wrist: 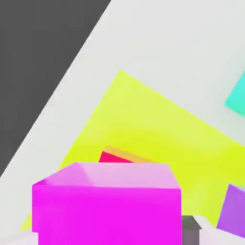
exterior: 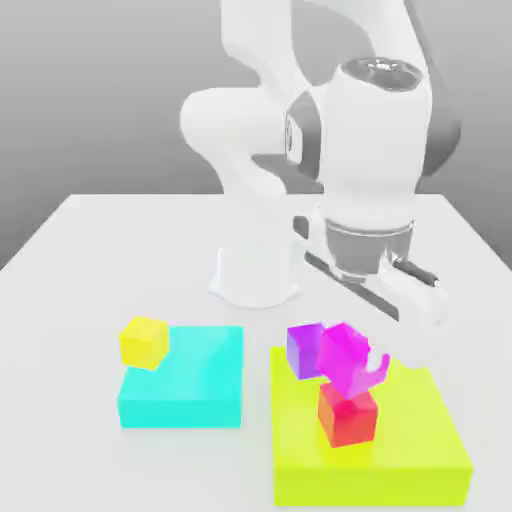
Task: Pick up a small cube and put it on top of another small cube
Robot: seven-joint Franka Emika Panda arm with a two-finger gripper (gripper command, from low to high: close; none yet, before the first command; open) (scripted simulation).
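Magenta small cube (exterior: 345, 362) pinched in the gripper (exterior: 352, 372), sitting tilted right on top of the red cube (exterior: 348, 418), which rests on the lime-yellow slab (exterior: 420, 455). Purple cube (exterior: 303, 348) just beside magenta, on the exterior view's left. Cyan slab (exterior: 195, 385) nearby on the white table (exterior: 90, 260), yellow cube (exterior: 143, 342) at its corner.

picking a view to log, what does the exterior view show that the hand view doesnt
Exterior view only: the arm's white body, the yellow small cube on the cyan block's corner, and the magenta cube's height above the red one.

Hand view only: a close look down over the magenta cube's top face.

Both: magenta cube, red cube, purple cube, yellow-green block, cyan block.
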